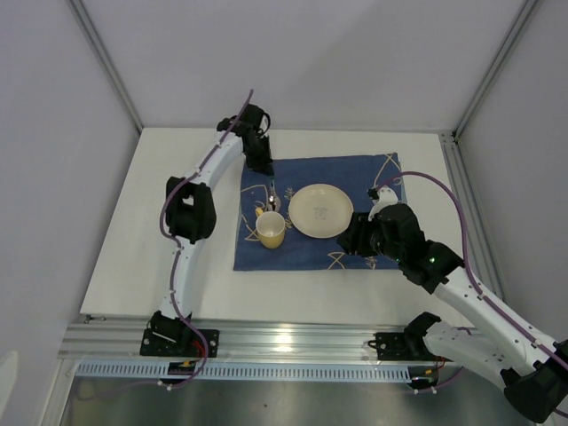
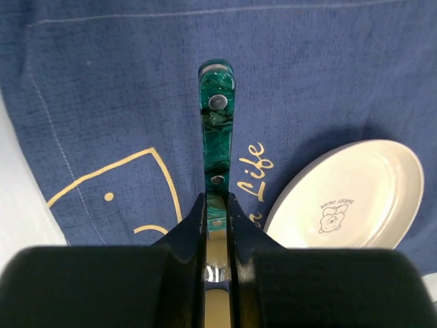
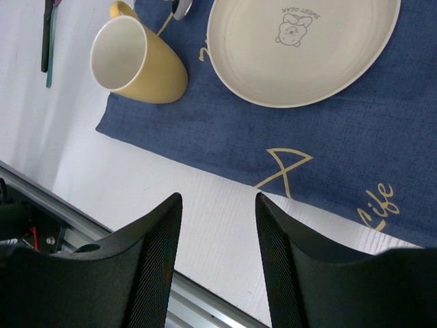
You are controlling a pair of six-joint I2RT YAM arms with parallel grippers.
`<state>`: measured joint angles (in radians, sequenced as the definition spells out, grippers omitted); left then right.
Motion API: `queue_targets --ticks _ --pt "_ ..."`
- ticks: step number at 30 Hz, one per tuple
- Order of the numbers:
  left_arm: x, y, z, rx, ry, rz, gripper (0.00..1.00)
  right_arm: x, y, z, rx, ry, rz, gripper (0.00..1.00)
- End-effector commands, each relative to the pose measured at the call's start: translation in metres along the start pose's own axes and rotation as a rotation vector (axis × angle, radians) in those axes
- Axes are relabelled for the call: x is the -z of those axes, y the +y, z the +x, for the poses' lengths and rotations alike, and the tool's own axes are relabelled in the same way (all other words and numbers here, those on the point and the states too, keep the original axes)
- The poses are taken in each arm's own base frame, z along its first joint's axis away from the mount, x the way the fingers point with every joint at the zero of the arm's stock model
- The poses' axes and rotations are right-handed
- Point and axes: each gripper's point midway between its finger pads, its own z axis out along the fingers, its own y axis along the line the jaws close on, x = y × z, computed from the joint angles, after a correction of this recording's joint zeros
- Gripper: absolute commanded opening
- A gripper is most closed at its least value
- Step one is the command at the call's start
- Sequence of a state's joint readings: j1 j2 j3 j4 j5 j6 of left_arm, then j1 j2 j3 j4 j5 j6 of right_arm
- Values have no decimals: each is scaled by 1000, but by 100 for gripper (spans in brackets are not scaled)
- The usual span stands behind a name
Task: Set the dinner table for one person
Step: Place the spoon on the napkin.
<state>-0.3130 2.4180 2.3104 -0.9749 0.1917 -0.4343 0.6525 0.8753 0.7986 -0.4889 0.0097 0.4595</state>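
A dark blue cloth (image 1: pixel 355 182) (image 2: pixel 328 82) (image 3: pixel 341 137) lies on the white dinner table (image 1: pixel 169 186) (image 3: pixel 102 164). On the cloth sit a cream plate (image 1: pixel 320 210) (image 2: pixel 348 195) (image 3: pixel 300 48) and, to its left, a yellow mug (image 1: pixel 271 230) (image 3: pixel 136 61). My left gripper (image 1: pixel 265 169) (image 2: pixel 217 208) is shut on a utensil with a marbled green handle (image 2: pixel 217 116), over the cloth's far left part. Its silver end (image 1: pixel 273 199) (image 3: pixel 181 7) shows beside the mug. My right gripper (image 1: pixel 357 236) (image 3: pixel 218 205) stands open and empty over the cloth's front edge, right of the plate.
A thin dark and teal utensil (image 3: pixel 48 41) lies on the white tabletop left of the mug. Silver frame rails (image 1: pixel 293 342) (image 3: pixel 205 311) run along the near edge. White walls close in the far side and both flanks.
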Motion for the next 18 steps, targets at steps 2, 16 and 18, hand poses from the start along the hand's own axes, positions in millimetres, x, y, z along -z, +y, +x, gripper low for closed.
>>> queue_targets --ticks 2,16,18 --pt "25 -10 -12 -82 -75 4 1 3 7 0 27 -5 -42 51" --pt "21 -1 20 -73 15 -71 1 3 6 3 36 0 -48 51" --pt "18 -9 24 -92 19 -65 0 3 7 3 35 0 -55 51"
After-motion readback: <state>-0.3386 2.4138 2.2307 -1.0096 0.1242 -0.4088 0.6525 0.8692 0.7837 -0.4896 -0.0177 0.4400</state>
